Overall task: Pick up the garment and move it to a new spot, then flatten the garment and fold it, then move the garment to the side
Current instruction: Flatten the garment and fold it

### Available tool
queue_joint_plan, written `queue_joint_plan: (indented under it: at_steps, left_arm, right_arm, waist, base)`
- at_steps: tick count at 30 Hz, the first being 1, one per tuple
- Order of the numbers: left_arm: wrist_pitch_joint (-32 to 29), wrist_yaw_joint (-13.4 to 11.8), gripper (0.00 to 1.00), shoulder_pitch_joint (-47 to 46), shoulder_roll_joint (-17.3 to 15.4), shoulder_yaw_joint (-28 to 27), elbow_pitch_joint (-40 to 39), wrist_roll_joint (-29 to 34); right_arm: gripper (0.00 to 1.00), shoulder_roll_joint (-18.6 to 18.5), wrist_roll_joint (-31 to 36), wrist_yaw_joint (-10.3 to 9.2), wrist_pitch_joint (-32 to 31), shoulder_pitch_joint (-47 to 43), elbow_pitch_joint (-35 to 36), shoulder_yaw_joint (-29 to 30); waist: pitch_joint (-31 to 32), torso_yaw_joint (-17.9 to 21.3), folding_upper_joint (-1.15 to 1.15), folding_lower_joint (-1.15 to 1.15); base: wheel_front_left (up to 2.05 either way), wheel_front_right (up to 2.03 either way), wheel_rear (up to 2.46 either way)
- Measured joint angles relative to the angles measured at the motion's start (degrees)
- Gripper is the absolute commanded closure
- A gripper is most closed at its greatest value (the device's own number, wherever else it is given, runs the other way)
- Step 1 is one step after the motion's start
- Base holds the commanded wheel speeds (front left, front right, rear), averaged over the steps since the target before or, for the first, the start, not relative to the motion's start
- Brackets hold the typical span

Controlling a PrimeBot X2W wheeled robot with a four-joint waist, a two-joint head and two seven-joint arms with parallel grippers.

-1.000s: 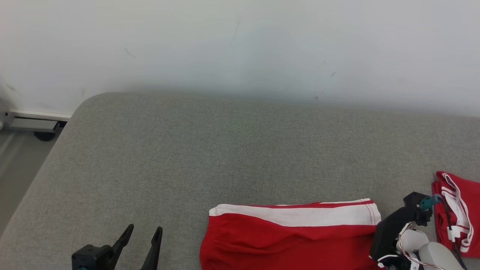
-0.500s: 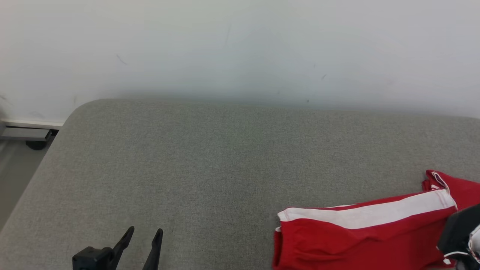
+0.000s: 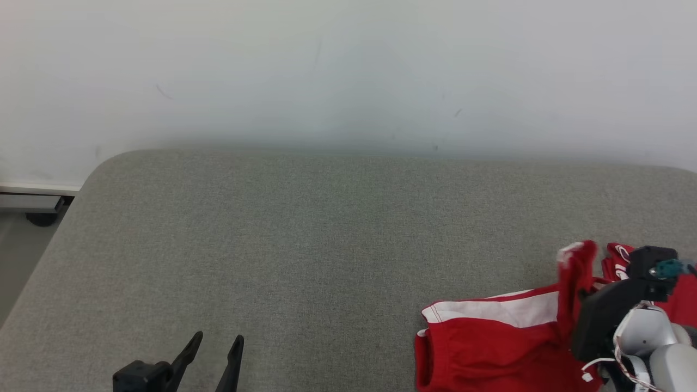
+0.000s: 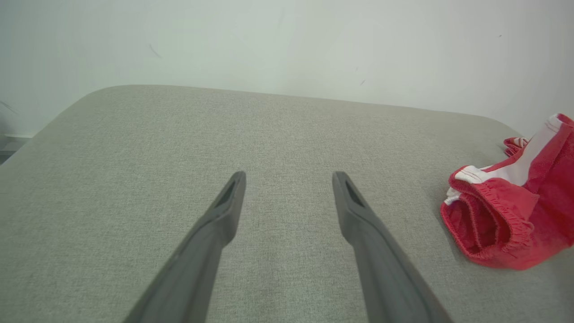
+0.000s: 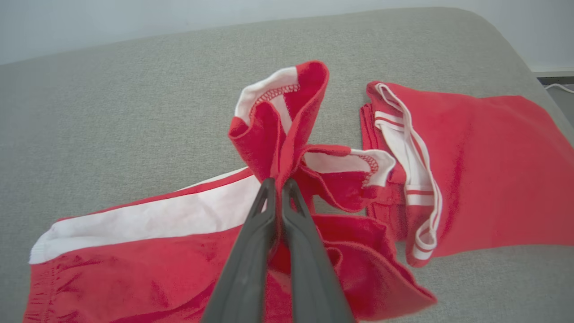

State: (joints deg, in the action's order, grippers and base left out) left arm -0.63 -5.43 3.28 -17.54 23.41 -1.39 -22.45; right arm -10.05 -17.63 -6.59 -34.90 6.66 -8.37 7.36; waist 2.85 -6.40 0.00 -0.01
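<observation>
The garment (image 3: pixel 490 343) is a pair of red shorts with a white side stripe, lying on the grey cushion (image 3: pixel 305 245) at the lower right. My right gripper (image 5: pixel 278 183) is shut on a bunched fold of its leg end, which stands up above the fingers (image 5: pixel 251 251). In the head view the right gripper (image 3: pixel 581 296) sits at the garment's right end. My left gripper (image 3: pixel 219 337) hovers open over bare cushion at the lower left. The left gripper (image 4: pixel 289 176) holds nothing, and the garment's waistband (image 4: pixel 506 215) lies well to its right.
A second red piece with white trim (image 5: pixel 484 170) lies folded just right of the held garment, near the cushion's right edge. A white wall (image 3: pixel 348 71) rises behind the cushion. Floor and a dark caster (image 3: pixel 38 218) show past the left edge.
My right gripper has dragged the garment to the right, towards the other red piece, and raised its leg end into an upright fold. The head camera has shifted slightly. The left gripper has stayed open.
</observation>
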Motion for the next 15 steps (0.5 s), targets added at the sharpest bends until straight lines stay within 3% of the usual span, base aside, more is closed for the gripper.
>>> queue_joint_plan:
  at_steps: [15]
  left_arm:
    - [-0.2,0.9,0.00,-0.3,0.1,0.6,0.5,0.0]
  right_arm:
    - [1.00,5.3,1.9,4.63,-7.2,1.1,2.4,-14.3]
  waist:
    - [-0.1,-1.2,0.00,0.00]
  base:
    - [0.00,0.00,0.00]
